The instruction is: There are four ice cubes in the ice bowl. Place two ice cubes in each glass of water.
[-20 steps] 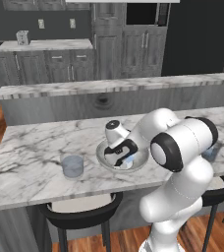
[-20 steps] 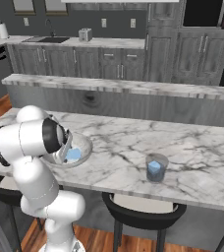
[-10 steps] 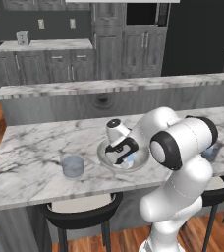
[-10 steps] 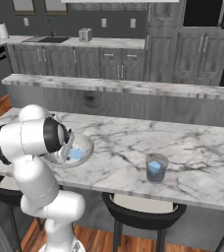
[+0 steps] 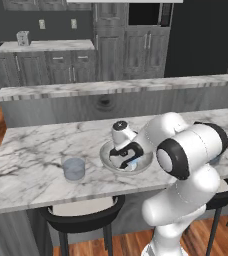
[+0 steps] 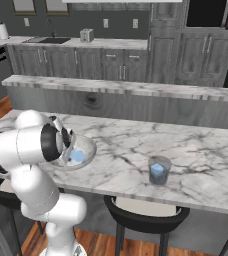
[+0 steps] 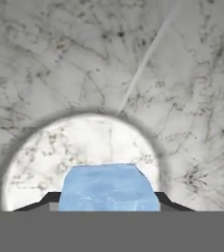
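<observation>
Two glasses stand on the marble worktop [image 5: 31, 150], both close to its near edge. From the left base view, the left glass [image 5: 74, 169] sits left of the ice bowl [image 5: 108, 159]. The jaws [image 5: 128, 162] reach down into that bowl, and the hand view shows an ice cube [image 7: 109, 187] between their dark tips, clenched from both sides just above the bowl's whitish floor. Blue ice shows inside the bowl from the right base view too. Farther right along the same near edge stands the other glass [image 6: 159, 170], holding pale blue ice
</observation>
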